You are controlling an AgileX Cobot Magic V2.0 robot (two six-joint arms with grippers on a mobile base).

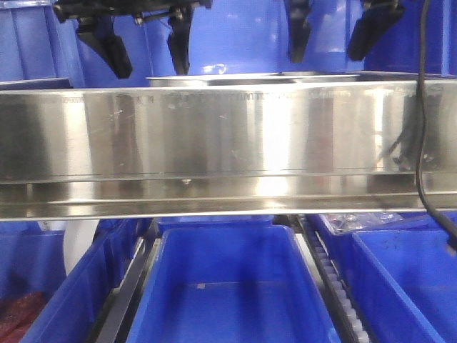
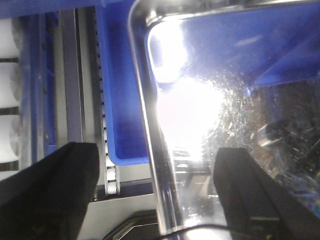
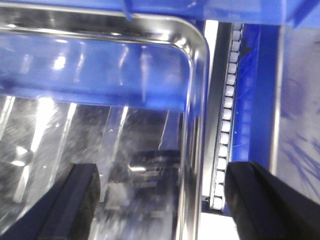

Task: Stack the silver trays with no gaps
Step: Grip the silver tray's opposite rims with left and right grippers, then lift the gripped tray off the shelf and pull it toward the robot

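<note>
The left pincer point(image 1: 146, 46) and the right pincer point(image 1: 332, 34) both hung spread wide over the silver trays point(image 1: 285, 77). The trays sat behind the broad steel shelf rail point(image 1: 228, 136), with only a thin rim showing above it in the front view — how many were stacked there could not be told. Each pincer had its black fingers well apart, gripping nothing, with the tips close above the rim. From the left wrist, one finger point(image 2: 50, 195) stood outside the tray's left rim, over a roller track point(image 2: 103, 130) beside a blue bin point(image 2: 120, 100). The other finger point(image 2: 250, 195) stood over the scratched, glaring tray floor. The right wrist showed the mirror of that — one finger point(image 3: 75, 205) over the tray floor, the other finger point(image 3: 270, 200) beyond the rounded right corner, by a second roller track point(image 3: 227, 100). Below the rail, lower blue bins point(image 1: 228, 286) lay in a row, and a black cable point(image 1: 421, 107) dangled near the right edge.
</note>
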